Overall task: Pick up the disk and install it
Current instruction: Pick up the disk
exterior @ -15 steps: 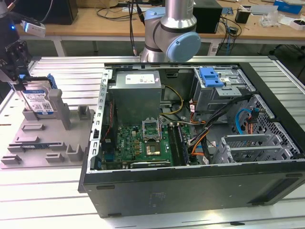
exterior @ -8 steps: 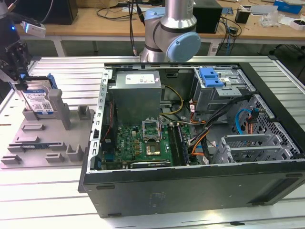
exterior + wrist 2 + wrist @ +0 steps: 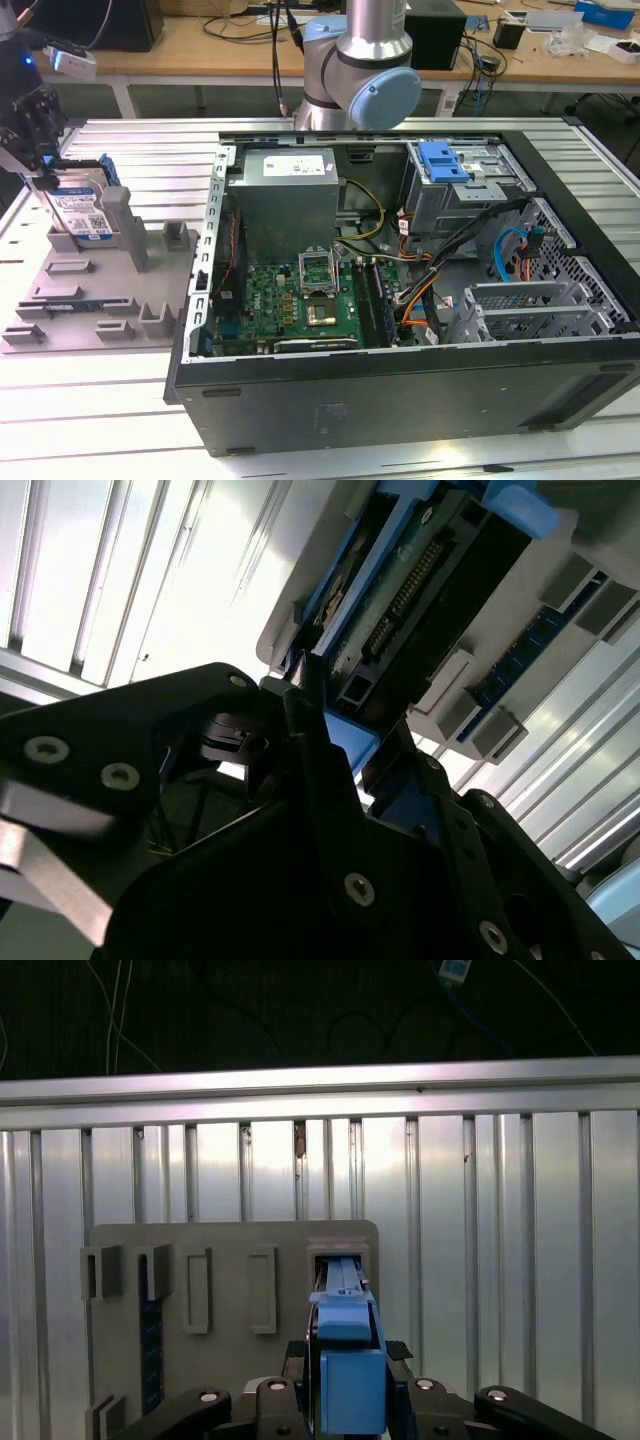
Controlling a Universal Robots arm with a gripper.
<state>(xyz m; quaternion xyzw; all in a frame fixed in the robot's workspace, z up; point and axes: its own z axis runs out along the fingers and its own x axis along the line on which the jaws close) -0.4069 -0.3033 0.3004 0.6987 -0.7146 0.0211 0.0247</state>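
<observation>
Disk (image 3: pixel 82 208) stood on edge in the grey fixture (image 3: pixel 70 310), at nine o'clock from the open computer case (image 3: pixel 400 405) in the exterior view. Your claw (image 3: pixel 42 172) was clenched on its blue carrier edge. I judged it stiff, fairly heavy and shock-sensitive. The plastic rails, not the label face, looked the safest hold.

Probably an electronics lab: slotted aluminium table (image 3: pixel 100 430), opened computer case (image 3: pixel 400 400), cable-strewn wooden benches (image 3: pixel 200 45) behind.
</observation>
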